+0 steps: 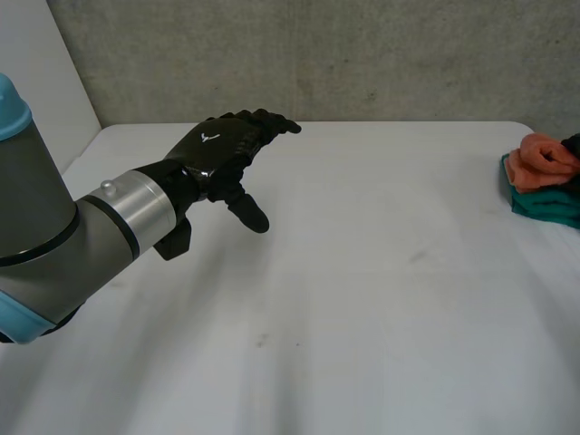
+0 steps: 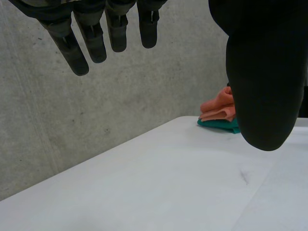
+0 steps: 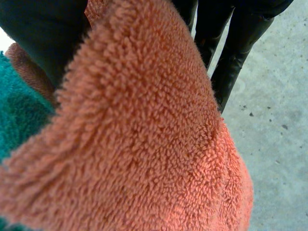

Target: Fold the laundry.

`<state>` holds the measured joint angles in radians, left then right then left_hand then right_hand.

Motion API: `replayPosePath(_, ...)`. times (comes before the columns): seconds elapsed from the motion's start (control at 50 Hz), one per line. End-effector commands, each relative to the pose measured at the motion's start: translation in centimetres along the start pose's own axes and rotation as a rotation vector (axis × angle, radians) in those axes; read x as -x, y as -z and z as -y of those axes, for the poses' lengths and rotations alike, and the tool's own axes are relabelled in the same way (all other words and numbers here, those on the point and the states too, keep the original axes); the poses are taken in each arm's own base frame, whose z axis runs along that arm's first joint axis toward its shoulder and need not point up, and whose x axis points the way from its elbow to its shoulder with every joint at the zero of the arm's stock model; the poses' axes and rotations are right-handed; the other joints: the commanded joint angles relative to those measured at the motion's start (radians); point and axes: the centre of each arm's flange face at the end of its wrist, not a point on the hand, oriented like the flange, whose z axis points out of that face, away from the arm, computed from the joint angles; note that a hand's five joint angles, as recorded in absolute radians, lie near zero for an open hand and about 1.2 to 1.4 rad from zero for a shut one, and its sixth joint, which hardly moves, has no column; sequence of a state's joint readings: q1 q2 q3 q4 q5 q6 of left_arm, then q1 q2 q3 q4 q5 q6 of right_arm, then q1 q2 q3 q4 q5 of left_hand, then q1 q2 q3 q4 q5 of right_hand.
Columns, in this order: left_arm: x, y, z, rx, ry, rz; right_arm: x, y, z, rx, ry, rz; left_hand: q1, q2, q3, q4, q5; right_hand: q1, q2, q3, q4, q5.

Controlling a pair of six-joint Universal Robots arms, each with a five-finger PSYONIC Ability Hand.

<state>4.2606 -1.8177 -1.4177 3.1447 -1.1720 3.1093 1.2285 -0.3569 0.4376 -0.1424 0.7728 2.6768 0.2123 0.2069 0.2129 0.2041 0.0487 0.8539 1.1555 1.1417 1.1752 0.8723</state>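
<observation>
Orange towel (image 3: 144, 144) bulges in the pinch of the right hand (image 3: 38, 33), thumb one side, fingers (image 3: 236, 43) the other. It sits on a teal towel (image 3: 19, 110) at the table's (image 1: 362, 299) right edge, partly cut off. Wide tabletop separates it from the left hand (image 1: 222, 149), which hovers with loosely spread fingers, holding nothing.

The left arm (image 1: 54, 236) reaches forward from the near left side. Its left hand (image 1: 220, 149) hangs in the air with the back turned up. In the left wrist view its fingers (image 2: 91, 43) are straight and a little spread, the thumb (image 2: 264, 82) stands well apart from them, and it holds nothing. The right hand (image 3: 38, 33) pinches a fold of the orange towel (image 3: 144, 144), with the thumb on one side and the fingers on the other.
</observation>
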Motion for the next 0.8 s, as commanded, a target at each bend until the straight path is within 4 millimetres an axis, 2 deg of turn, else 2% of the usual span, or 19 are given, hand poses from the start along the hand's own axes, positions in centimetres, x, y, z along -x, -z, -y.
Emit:
replayPosePath(0.02, -0.1, 0.1, 0.1, -0.002, 0.001, -0.001, -1.2, 1.7, -0.5, 0.065, -0.046, -0.015, 0.010, 0.015, 0.009, 0.018, -0.001, 0.491, 0.190, 0.203, 0.170, 0.298)
replayPosePath(0.04, -0.1, 0.1, 0.1, -0.003, 0.000, -0.002, -1.4, 2.1, -0.2, 0.086, -0.064, -0.013, 0.010, 0.015, 0.009, 0.018, -0.001, 0.162, -0.139, -0.126, -0.159, -0.031)
replayPosePath(0.12, -0.1, 0.1, 0.4, -0.010, -0.003, -0.003, -2.4, 3.7, 0.1, 0.143, -0.086, -0.015, 0.010, 0.015, 0.009, 0.018, -0.001, -0.679, -0.981, -0.967, -1.001, -0.872)
replayPosePath(0.18, -0.2, 0.1, 0.7, -0.018, -0.007, -0.003, -2.8, 4.5, 1.2, 0.167, -0.078, -0.012, 0.010, 0.015, 0.009, 0.018, -0.001, -0.679, -0.981, -0.967, -1.001, -0.872)
replayPosePath(0.28, -0.1, 0.1, 1.1, -0.033, -0.011, -0.002, -4.0, 6.2, 4.7, 0.203, -0.066, -0.027, 0.010, 0.015, 0.009, 0.018, -0.001, -0.679, -0.981, -0.967, -1.001, -0.872)
replayPosePath(0.34, -0.2, 0.1, 1.4, -0.040, -0.014, -0.004, -4.2, 6.7, 6.1, 0.216, -0.068, -0.041, 0.010, 0.015, 0.009, 0.018, -0.001, -0.679, -0.981, -0.967, -1.001, -0.872)
replayPosePath(0.36, -0.2, 0.1, 1.5, -0.041, -0.015, -0.002, -4.6, 7.1, 6.9, 0.236, -0.067, -0.071, 0.010, 0.015, 0.009, 0.018, -0.001, -0.679, -0.981, -0.967, -1.001, -0.872)
replayPosePath(0.42, -0.1, 0.1, 1.7, -0.047, -0.017, 0.013, -5.3, 7.7, 7.6, 0.302, -0.059, -0.153, 0.010, 0.015, 0.009, 0.018, -0.001, -0.679, -0.981, -0.967, -1.001, -0.872)
replayPosePath(0.5, 0.2, 0.6, 2.7, -0.077, -0.026, 0.058, -7.2, 8.6, 8.5, 0.416, -0.007, -0.344, 0.010, 0.015, 0.009, 0.018, -0.001, -0.679, -0.981, -0.967, -1.001, -0.872)
replayPosePath(0.56, 0.5, 0.9, 3.4, -0.100, -0.032, 0.100, -9.4, 9.5, 10.6, 0.458, 0.073, -0.499, 0.007, 0.013, 0.006, 0.015, -0.004, -0.679, -0.981, -0.967, -1.001, -0.872)
replayPosePath(0.62, 1.1, 1.3, 4.2, -0.125, -0.037, 0.156, -10.2, 9.5, 12.9, 0.437, 0.104, -0.591, -0.008, -0.002, -0.008, 0.001, -0.019, -0.679, -0.981, -0.967, -1.001, -0.872)
replayPosePath(0.64, 1.3, 1.4, 4.3, -0.130, -0.037, 0.171, -9.8, 9.1, 13.7, 0.413, 0.102, -0.589, -0.010, -0.005, -0.011, -0.002, -0.021, -0.679, -0.981, -0.967, -1.001, -0.872)
replayPosePath(0.66, 1.5, 1.4, 4.4, -0.134, -0.038, 0.185, -8.3, 7.9, 15.5, 0.351, 0.085, -0.567, -0.013, -0.008, -0.014, -0.005, -0.024, -0.679, -0.981, -0.967, -1.001, -0.872)
replayPosePath(0.72, 2.2, 1.8, 4.9, -0.150, -0.039, 0.241, -5.7, 6.4, 18.5, 0.254, 0.032, -0.532, -0.016, -0.011, -0.017, -0.008, -0.027, -0.679, -0.981, -0.967, -1.001, -0.872)
replayPosePath(0.74, 2.6, 1.9, 5.1, -0.156, -0.038, 0.271, -4.0, 5.9, 20.4, 0.200, -0.018, -0.504, -0.019, -0.014, -0.020, -0.011, -0.030, -0.679, -0.981, -0.967, -1.001, -0.872)
replayPosePath(0.8, 3.2, 2.3, 5.4, -0.167, -0.038, 0.314, -1.7, 5.7, 23.2, 0.132, -0.103, -0.465, -0.022, -0.017, -0.023, -0.014, -0.033, -0.679, -0.981, -0.967, -1.001, -0.872)
